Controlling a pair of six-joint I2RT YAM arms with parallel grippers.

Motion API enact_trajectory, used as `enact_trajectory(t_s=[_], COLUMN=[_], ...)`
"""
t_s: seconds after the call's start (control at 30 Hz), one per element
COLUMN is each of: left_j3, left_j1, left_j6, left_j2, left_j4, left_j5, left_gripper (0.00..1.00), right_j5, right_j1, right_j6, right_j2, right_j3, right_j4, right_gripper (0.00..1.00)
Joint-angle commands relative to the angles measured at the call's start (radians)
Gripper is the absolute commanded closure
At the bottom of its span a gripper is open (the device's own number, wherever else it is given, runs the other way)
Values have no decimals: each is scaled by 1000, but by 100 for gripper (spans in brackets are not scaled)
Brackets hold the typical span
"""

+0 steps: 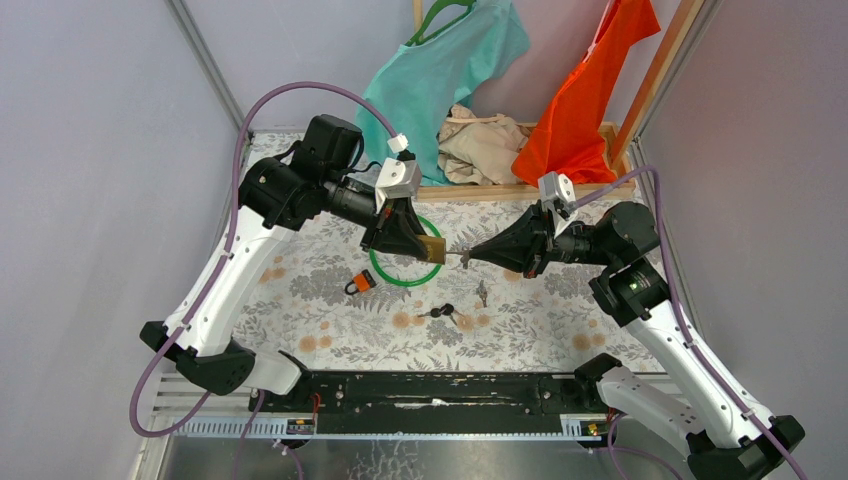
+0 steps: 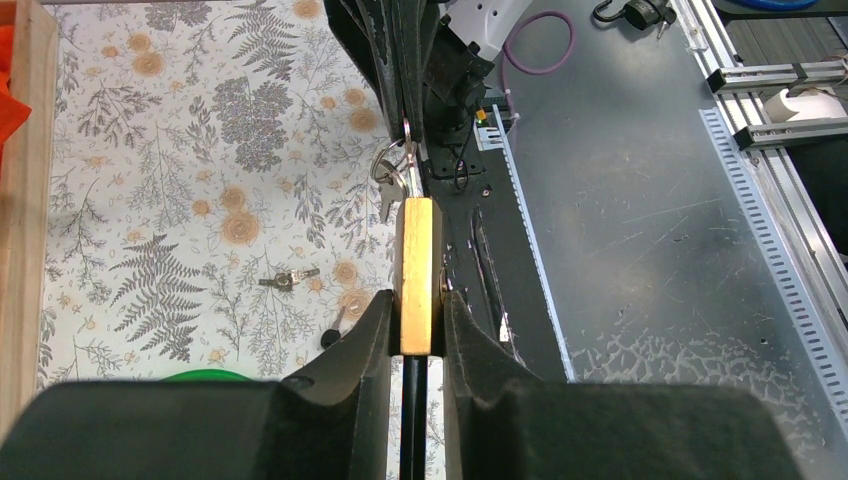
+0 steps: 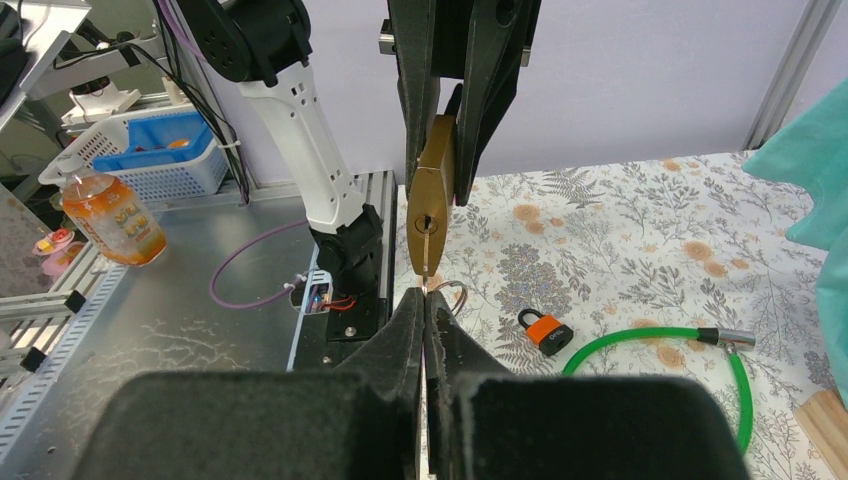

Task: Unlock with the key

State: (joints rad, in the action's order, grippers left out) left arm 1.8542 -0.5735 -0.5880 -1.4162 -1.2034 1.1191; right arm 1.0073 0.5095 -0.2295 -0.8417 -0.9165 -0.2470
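Two padlocks are in sight. The brass padlock [image 1: 433, 249] is in the air above the table [image 1: 560, 320], pinched by its body in my left claw [image 1: 405, 238]. The small orange padlock [image 1: 360, 284] lies on the table, just beside the one green cable [image 1: 400, 282], which curls in a loop under my left claw.

My right claw [image 1: 478, 253] is pressed together on the key [image 3: 426, 262], whose blade sits in the keyhole at the bottom of the brass padlock. The two claws meet tip to tip over the middle of the table.

Two loose lots of keys lie nearer my bases: a silver key [image 1: 481, 293] and a black-headed bunch [image 1: 441, 312], apart from each other and from both padlocks.

At the far edge a wooden frame [image 1: 500, 190] carries three cloths: a teal shirt [image 1: 430, 80], an orange garment [image 1: 580, 100] and a beige cloth [image 1: 485, 145] between them. None of them reaches the claws.

The left wrist view shows a key ring [image 2: 390, 185] with a second key hanging beside the padlock's lower end. The right wrist view alone shows the keyhole face. It also shows a basket [image 3: 150, 160] and a bottle of orange liquid [image 3: 112, 215], both off the table beyond the left arm. From above, my claws hide most of the key.
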Motion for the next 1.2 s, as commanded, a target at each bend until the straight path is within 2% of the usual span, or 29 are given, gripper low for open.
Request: enact_trajectory(t_s=[0.0, 0.2, 0.47, 0.87, 1.17], left_j3=[36, 36, 18, 7, -3], left_j1=[-3, -4, -7, -12, -11], left_j6=[15, 15, 94, 96, 82], left_j2=[20, 16, 11, 17, 26], left_j4=[77, 81, 146, 157, 157], left_j5=[32, 34, 51, 45, 57], left_gripper=[100, 100, 100, 100, 100], right_j5=[3, -1, -37, -57, -93], right_j1=[-2, -1, -1, 2, 3], right_j6=[-21, -55, -65, -99, -43], right_j2=[9, 0, 3, -21, 9], right_j3=[0, 19, 30, 25, 18], right_j4=[-75, -130, -143, -165, -73], right_gripper=[100, 100, 100, 100, 100])
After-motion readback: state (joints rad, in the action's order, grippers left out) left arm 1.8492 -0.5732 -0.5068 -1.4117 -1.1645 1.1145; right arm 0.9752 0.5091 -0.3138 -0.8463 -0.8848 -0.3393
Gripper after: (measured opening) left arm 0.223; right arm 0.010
